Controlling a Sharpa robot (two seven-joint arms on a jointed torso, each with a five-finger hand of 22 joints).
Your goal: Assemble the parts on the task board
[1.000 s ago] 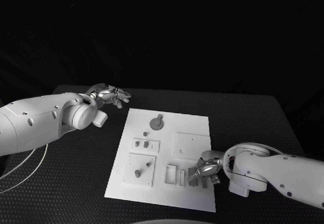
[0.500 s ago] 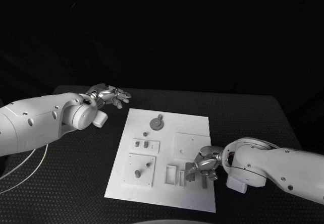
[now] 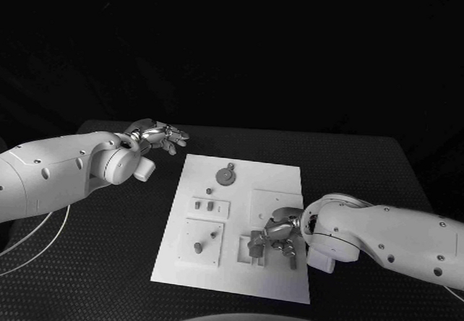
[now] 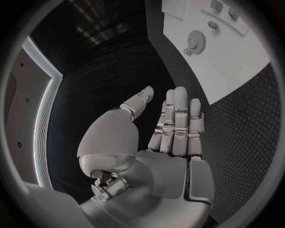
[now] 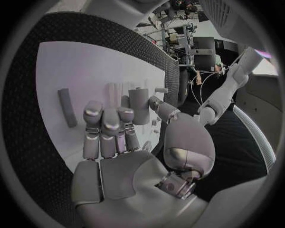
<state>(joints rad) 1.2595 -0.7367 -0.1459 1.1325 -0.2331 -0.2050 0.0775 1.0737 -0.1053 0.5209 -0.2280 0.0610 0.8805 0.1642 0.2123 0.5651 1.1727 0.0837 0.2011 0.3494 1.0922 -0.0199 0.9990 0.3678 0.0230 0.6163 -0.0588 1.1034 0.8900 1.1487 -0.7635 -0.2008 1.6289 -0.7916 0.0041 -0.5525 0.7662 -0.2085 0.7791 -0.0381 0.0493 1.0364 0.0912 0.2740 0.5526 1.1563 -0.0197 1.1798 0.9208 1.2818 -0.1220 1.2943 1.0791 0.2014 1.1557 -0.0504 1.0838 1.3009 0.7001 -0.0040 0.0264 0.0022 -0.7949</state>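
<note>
Head view: right hand (image 3: 280, 233) low over the near part of the task board (image 3: 278, 179), left hand (image 3: 160, 137) off the board.

Right hand fingers (image 5: 106, 124) lie side by side, curled over the white plate, and they hold a short grey block against the thumb; a grey bar (image 5: 67, 114) lies flat beside them. Slotted recesses (image 3: 245, 249) sit right beside this hand, their contents too small to tell. Farther off, a round part (image 3: 224, 176) rests on the board. Left hand hovers beyond the board's far corner, over the black table (image 3: 101, 262), fingers straight and apart, grasping nothing.
</note>
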